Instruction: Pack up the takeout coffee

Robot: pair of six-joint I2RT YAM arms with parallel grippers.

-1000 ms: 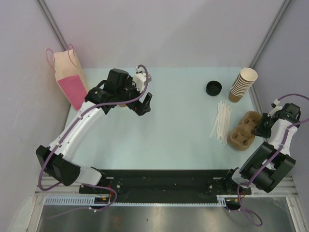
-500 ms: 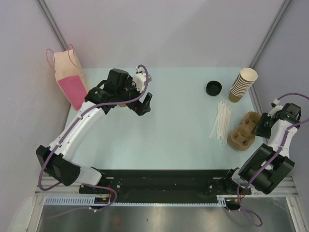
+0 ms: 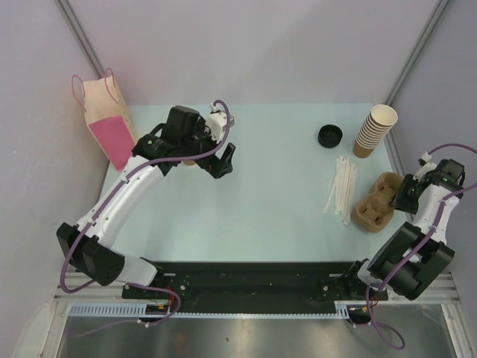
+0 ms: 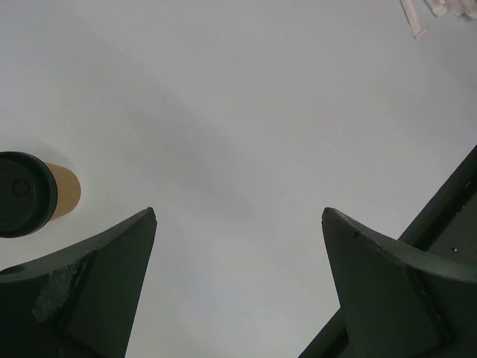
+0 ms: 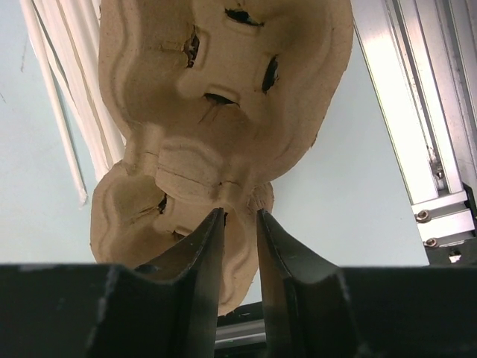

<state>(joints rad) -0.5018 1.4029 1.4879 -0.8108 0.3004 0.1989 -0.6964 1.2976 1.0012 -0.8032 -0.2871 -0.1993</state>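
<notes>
The takeout coffee, a tan cup with a black lid, stands on the table at the left edge of the left wrist view. In the top view only a bit of tan shows under the left arm. My left gripper hovers just right of it, open and empty. My right gripper is at the right edge of the brown pulp cup carrier. In the right wrist view its jaws stand narrowly apart, above the carrier, not gripping it.
A tan and pink paper bag stands at the far left. A loose black lid and a stack of lidless cups are at the far right. White straws lie left of the carrier. A metal rail borders the table's right edge.
My right gripper has opened slightly. The left arm and the coffee have not moved.
</notes>
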